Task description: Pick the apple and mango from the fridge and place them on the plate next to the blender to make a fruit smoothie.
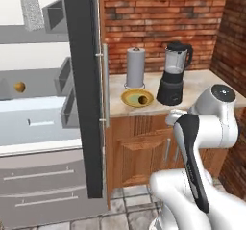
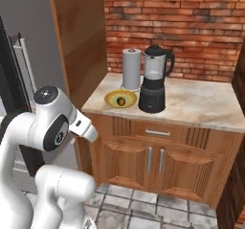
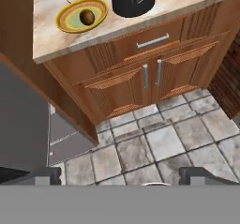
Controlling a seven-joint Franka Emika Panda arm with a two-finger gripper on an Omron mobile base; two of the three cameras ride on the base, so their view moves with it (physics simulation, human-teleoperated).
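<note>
The fridge [image 1: 82,80] stands open at the left, its dark door edge toward me. On a middle shelf inside sits a small yellow-orange fruit [image 1: 19,86]; I cannot tell whether it is the apple or the mango. The yellow plate [image 1: 129,99] lies on the counter beside the blender [image 1: 174,75] and holds a brownish round fruit [image 1: 142,99]. The hand view shows the plate [image 3: 68,21] and that fruit [image 3: 86,17] at its top left. My gripper [image 3: 122,178] is open and empty, hanging in front of the cabinet over the floor, well away from plate and fridge.
A grey upright roll [image 1: 135,68] stands behind the plate. A metal grater [image 1: 31,8] is on the fridge's top shelf. Wooden cabinet doors [image 3: 140,82] sit under the marble counter [image 2: 201,103]. A brick wall closes the right side; tiled floor [image 3: 159,138] lies below.
</note>
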